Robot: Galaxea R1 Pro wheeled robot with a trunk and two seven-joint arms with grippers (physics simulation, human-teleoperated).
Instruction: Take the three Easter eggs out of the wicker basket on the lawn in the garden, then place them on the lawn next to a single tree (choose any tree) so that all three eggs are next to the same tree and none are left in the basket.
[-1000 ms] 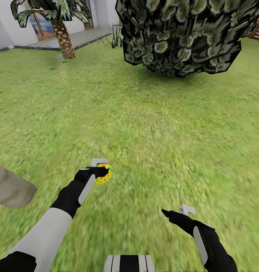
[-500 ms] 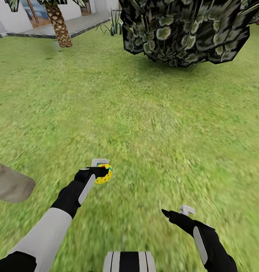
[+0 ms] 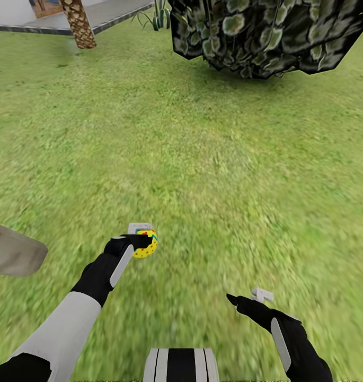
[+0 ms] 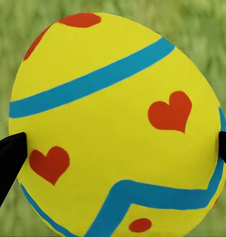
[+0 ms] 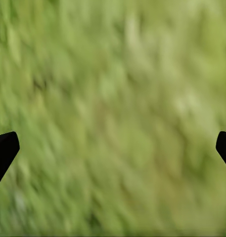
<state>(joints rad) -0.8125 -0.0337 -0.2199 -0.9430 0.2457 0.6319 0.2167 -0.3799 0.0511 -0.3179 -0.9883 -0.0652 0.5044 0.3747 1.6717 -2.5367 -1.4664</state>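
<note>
My left gripper point(image 3: 141, 240) is shut on a yellow Easter egg point(image 3: 145, 245), held low over the lawn point(image 3: 213, 175). In the left wrist view the egg point(image 4: 117, 123) shows blue bands and red hearts, and a black fingertip point(image 4: 6, 158) presses each side. My right gripper point(image 3: 248, 297) hangs open over the grass with nothing in it, and its fingertips point(image 5: 4, 153) stand wide apart over blurred green. Dark, pale-speckled tree foliage point(image 3: 266, 37) hangs ahead at the upper right. The wicker basket and the other two eggs are out of view.
A scaly brown palm trunk point(image 3: 78, 24) stands at the far left beside the grey patio point(image 3: 54, 21). A pale grey-brown rounded shape point(image 3: 11, 254) juts in at the left edge near my left arm. Open grass stretches ahead towards the foliage.
The whole picture has shifted: the foliage, the palm and the patio sit higher and nearer the top edge, so the camera has moved. Both arms and the held egg keep their places.
</note>
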